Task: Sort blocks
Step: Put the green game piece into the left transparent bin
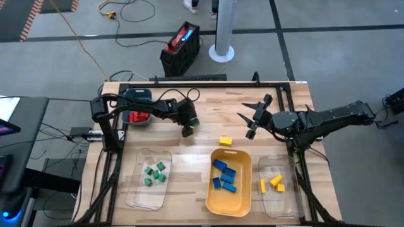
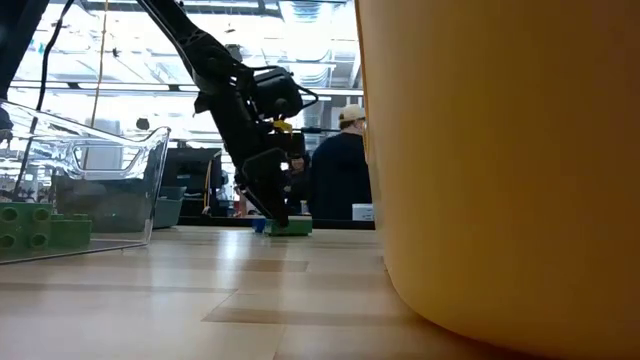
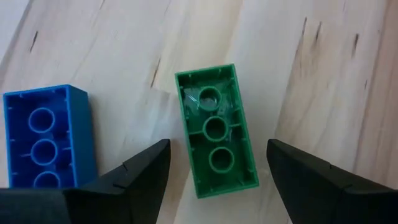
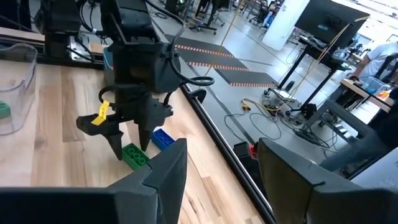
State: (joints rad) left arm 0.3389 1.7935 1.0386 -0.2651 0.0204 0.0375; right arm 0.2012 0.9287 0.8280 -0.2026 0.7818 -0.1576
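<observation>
- The left gripper (image 3: 214, 180) is held partly open with nothing between its fingers; one dark finger (image 3: 134, 180) is seen on each side of a green block (image 3: 216, 129), and neither is seen to touch it.
- The green block is lying with its hollow underside up, on the bare wood of the table (image 1: 189, 157). Its long axis is seen to run almost straight away from the fingers, tilted only a little, so that its two long faces are turned toward the pads. A close across the narrow width is judged to be what the coming move turns on.
- A blue block (image 3: 48, 137) is lying just beside the green block, apart from it and roughly parallel, outside one finger. That finger is judged liable to catch it if the descent drifts that way.
- In the low view the left gripper's tips are seen right at the green block, close to the table surface.
- The left arm is bent over and pointed steeply down at the green block; it is far the nearer arm.
- The right gripper (image 1: 251, 120) is held partly open and empty, well apart from the green block and above the table; a loose yellow block (image 1: 225, 140) lies nearer to it.
- Nearer than the green block in the low view, the clear tray (image 1: 136, 189) with the sorted green blocks (image 1: 153, 173) is seen.
</observation>
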